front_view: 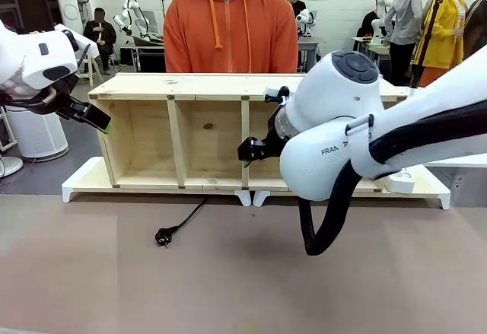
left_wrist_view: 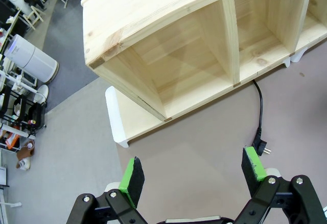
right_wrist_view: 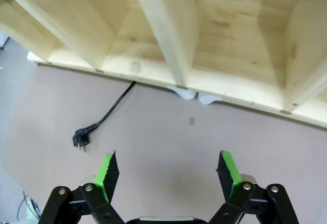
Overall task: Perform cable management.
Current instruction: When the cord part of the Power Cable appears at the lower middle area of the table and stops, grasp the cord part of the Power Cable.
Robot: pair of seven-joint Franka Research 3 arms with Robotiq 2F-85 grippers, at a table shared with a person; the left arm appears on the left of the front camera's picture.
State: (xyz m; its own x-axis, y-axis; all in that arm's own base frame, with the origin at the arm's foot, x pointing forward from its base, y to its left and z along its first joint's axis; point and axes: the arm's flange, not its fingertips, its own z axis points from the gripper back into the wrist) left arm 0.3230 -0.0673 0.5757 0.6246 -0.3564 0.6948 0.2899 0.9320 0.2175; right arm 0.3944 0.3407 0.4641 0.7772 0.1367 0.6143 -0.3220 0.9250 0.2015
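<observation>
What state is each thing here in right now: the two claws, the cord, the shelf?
wooden shelf: standing on the table, open side toward the robot.
left gripper: open, holding nothing, above the table.
right gripper: open, holding nothing, in front of the shelf.
cable: loose on the table, running out from under the shelf.
plug: unplugged, lying on the table.

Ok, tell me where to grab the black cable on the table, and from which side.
Take the cable on the straight stretch just behind its plug, from above, jaws across it. It lies flat on the open table, while its far end disappears under the wooden shelf, so this free stretch looks easiest.
</observation>
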